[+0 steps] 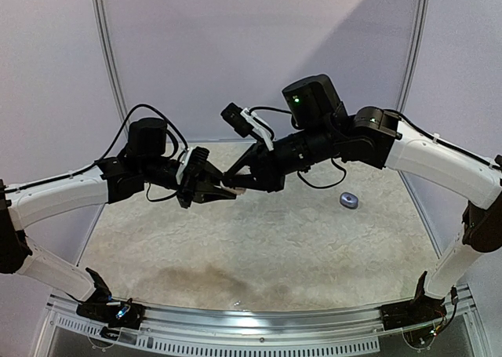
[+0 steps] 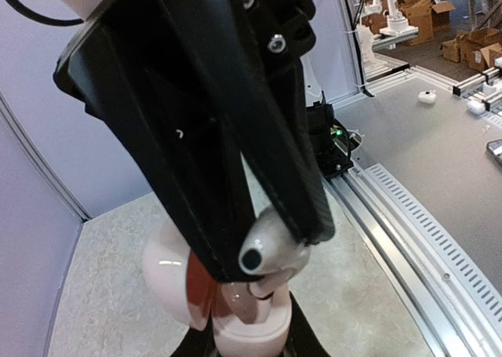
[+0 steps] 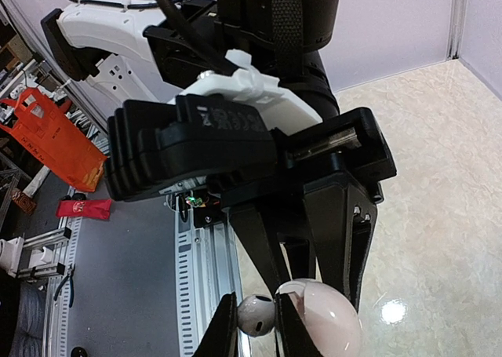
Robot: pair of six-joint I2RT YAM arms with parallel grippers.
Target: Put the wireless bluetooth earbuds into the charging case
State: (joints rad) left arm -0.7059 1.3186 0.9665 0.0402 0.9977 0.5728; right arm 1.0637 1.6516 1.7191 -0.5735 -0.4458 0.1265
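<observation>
I have the charging case [image 3: 323, 319] up in the air, well above the surface [image 1: 259, 247], with the left jaws clenched on it. It is a glossy white shell hinged open, pink-red on the inside [image 2: 201, 288]. The right jaws are clenched on one earbud [image 3: 255, 314] — a small pale bud with a dark spot [image 2: 267, 251]. They hold it right at the case's open mouth, against the rim. From my wrist views I can't tell whether it sits in its pocket.

Both arms meet at the case. The left arm [image 1: 55, 196] reaches in from one side and the right arm [image 1: 439, 157] from the other. A small grey oval thing [image 1: 349, 201] lies on the surface — well apart from the case, on the right arm's side.
</observation>
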